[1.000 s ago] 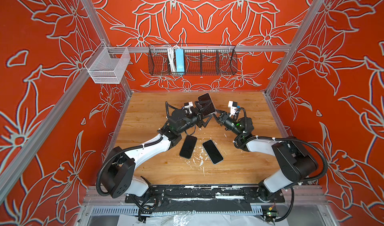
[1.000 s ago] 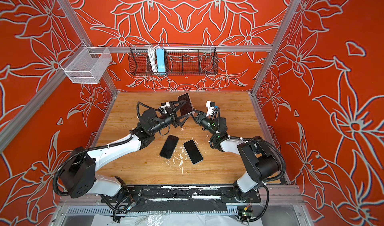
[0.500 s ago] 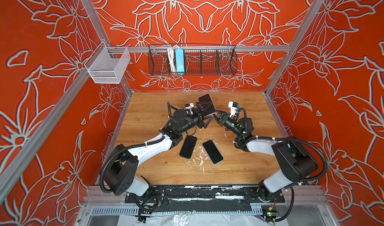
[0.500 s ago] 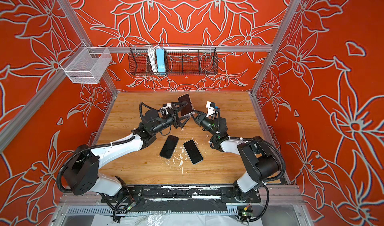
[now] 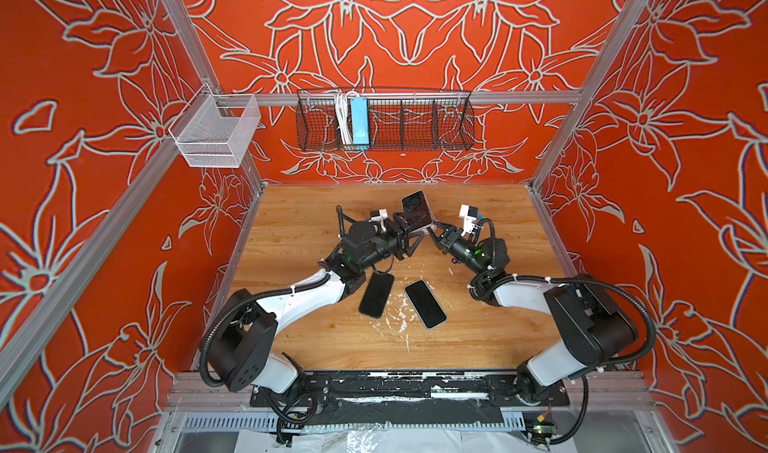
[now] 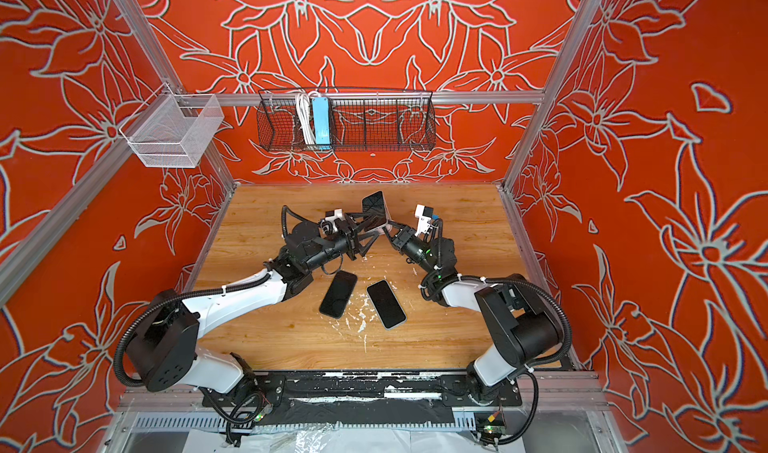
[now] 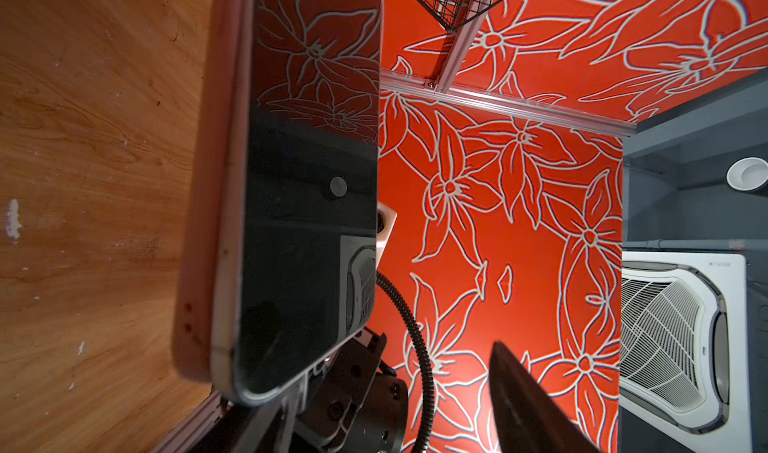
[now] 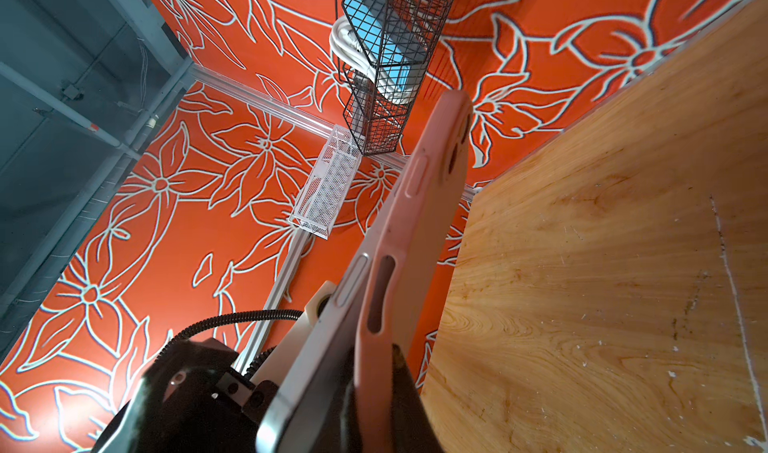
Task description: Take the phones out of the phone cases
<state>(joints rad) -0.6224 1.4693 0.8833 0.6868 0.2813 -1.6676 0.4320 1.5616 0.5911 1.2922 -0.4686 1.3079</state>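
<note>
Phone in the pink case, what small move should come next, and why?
Probably close the left tool on the phone. Its jaws straddle the phone, but one finger stands clear of the screen, while the right tool pinches the case, which is peeled off the phone at one end.

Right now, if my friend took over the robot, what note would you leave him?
Left fingers: open, one standing apart from the phone.
Right fingers: shut on the pink case at its edge.
Phone and case are held above the table; two dark phones lie flat on it.
Done: one end of phone is out.
Left: grip phone, pull it free.
</note>
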